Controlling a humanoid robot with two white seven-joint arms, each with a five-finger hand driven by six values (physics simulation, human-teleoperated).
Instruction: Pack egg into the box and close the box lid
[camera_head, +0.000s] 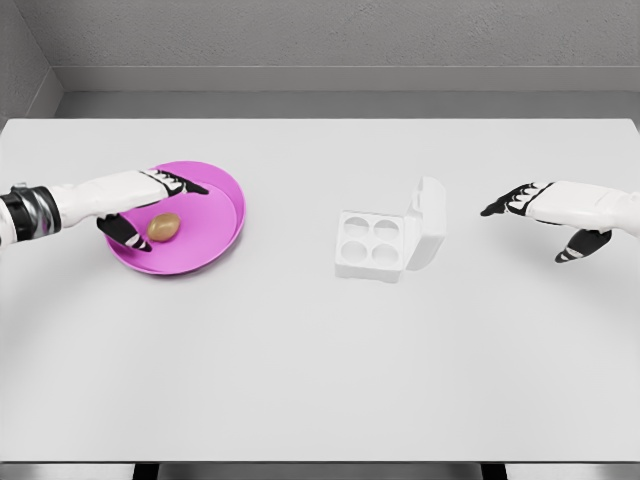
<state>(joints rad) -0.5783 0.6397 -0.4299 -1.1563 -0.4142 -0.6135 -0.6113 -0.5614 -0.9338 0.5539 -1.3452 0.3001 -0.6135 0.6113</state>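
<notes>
Head view. Magenta plate (215, 215) at nine o'clock on the white table (320, 360), brown egg (164, 227) lying loose in its left half, probably staged there as the pickup spot. White box (372, 245) just right of centre, well apart from the plate: four empty cups facing up, lid (428, 222) hinged along the three-o'clock side and standing nearly upright, so left open for loading. No egg in the box yet; packing and closing both undone.

Left hand (140, 205) in from nine o'clock, forearm roughly level, reaching over the plate. Fingers (178, 183) stretched out above the egg at about twelve o'clock of it, thumb dropped to its nine o'clock side, egg framed between them. Digits apart, nothing gripped; contact with the egg not certain, seemingly just short of it. Looks like a pre-grasp pose, set to close thumb against fingers around the shell.

Right hand (545, 210) in from three o'clock, hovering over bare table well apart from the lid. Fingers extended toward nine o'clock, thumb hanging below, spread and empty. Likely parked on the hinge side, ready to tip the lid over once the egg sits in a cup.
</notes>
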